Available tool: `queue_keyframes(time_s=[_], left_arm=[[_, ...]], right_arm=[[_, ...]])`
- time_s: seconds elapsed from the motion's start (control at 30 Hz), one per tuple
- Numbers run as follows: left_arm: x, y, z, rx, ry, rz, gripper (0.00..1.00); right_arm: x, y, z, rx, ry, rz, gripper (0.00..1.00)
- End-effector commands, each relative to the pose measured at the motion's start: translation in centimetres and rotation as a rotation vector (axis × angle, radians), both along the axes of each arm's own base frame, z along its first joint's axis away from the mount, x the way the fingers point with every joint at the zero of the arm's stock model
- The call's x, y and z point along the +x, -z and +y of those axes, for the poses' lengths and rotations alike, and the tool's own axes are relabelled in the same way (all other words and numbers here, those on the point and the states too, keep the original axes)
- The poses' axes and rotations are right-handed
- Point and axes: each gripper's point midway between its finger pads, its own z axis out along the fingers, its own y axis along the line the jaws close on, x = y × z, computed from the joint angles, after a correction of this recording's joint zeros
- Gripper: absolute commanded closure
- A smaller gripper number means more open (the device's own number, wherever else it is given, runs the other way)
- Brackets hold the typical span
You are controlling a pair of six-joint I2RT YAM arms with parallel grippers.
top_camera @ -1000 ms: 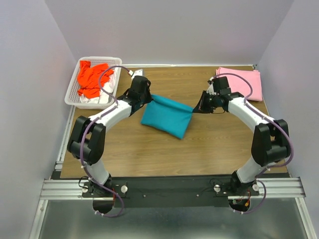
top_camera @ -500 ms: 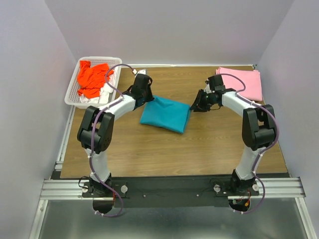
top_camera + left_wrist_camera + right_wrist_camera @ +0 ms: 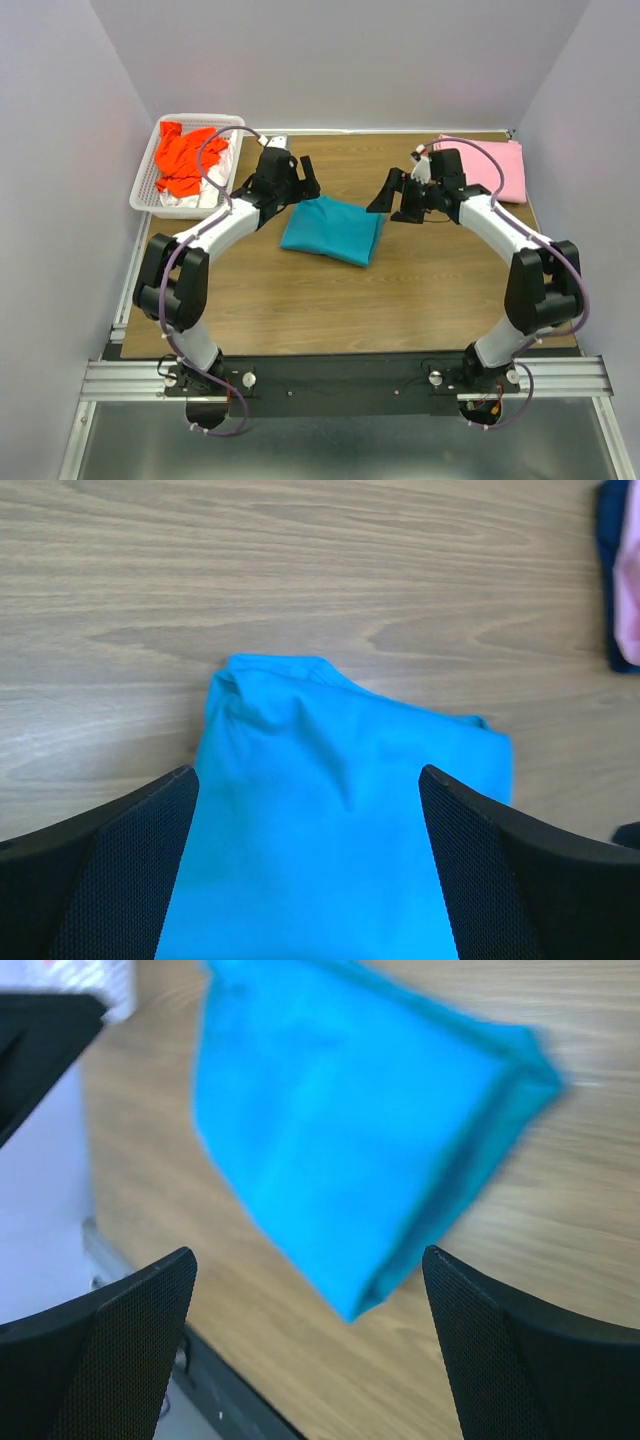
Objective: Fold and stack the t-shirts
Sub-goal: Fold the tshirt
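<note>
while left gripper [image 3: 303, 184] and right gripper [image 3: 396, 199] gape wide, folded teal t-shirt [image 3: 332, 230] lies between them on table [image 3: 430, 290].

The teal-turquoise t-shirt [image 3: 332, 230] was plain and unpatterned, a brighter blue in the wrist views. The pink t-shirt [image 3: 497, 168] was a plain pale pink. The basket [image 3: 143, 192] was white lattice, with the orange-red t-shirt [image 3: 183, 155] and the white t-shirt [image 3: 192, 203] in it. The table [image 3: 420, 290] was brown wood grain with darker streaks. The left arm [image 3: 215, 230] and right arm [image 3: 500, 225] were white with black joints and purple cables [image 3: 215, 150]. The fingers [image 3: 110, 880] of the left gripper [image 3: 305, 770] and of the right gripper [image 3: 306, 1251] were black with fine mesh
</note>
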Motion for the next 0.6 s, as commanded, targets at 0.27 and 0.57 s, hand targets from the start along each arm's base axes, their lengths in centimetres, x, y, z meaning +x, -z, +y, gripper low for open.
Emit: queue_keyframes(time_s=[0.27,0.57], left_arm=[[-3.9,-0.6,-2.7,-0.081,0.116,-0.005,0.02],[-4.7,1.8,-3.4,-0.095,0.158,0.039,0.02]], right_arm=[[-5.1,0.5,10.2,0.116,-0.281,-0.051,0.0],[-8.8,10.2,7.8,0.024,-0.223,0.164,0.0]])
